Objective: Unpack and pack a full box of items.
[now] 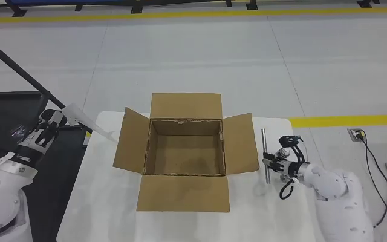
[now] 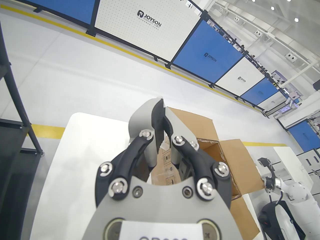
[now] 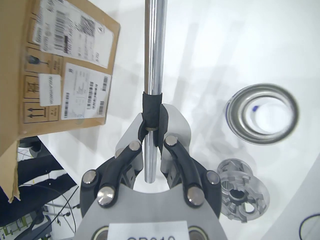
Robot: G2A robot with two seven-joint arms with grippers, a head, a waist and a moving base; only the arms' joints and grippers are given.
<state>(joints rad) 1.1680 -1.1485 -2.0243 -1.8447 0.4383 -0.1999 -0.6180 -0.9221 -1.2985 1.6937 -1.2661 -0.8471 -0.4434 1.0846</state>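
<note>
Right gripper [image 3: 151, 126] is clenched on a metal rod [image 3: 155, 38], pads biting the black-wrapped band near the rod's middle, so a good length sticks out on both sides. The rod is held above the table [image 1: 260, 212] just beside the box's right flap [image 1: 240, 144], parallel to it and not touching. A metal ring [image 3: 265, 138] and a cast metal part [image 3: 250, 183] sit on the table on the rod's other side, apart from it. The cardboard box [image 1: 184, 157] stands mid-table, all four flaps out, inside looks bare, so likely unpacking and the rod goes down on the table next. The grip is near the rod's centre, so the tips will likely not sag or swing. Lower slowly, keep both tips clear of the flap edge, keep the rod level and parallel to the box wall. Let go only once it rests on the table. Left gripper [image 2: 163, 118] hangs past the table's far left corner, pinched closed on what looks like a thin white sheet.
</note>
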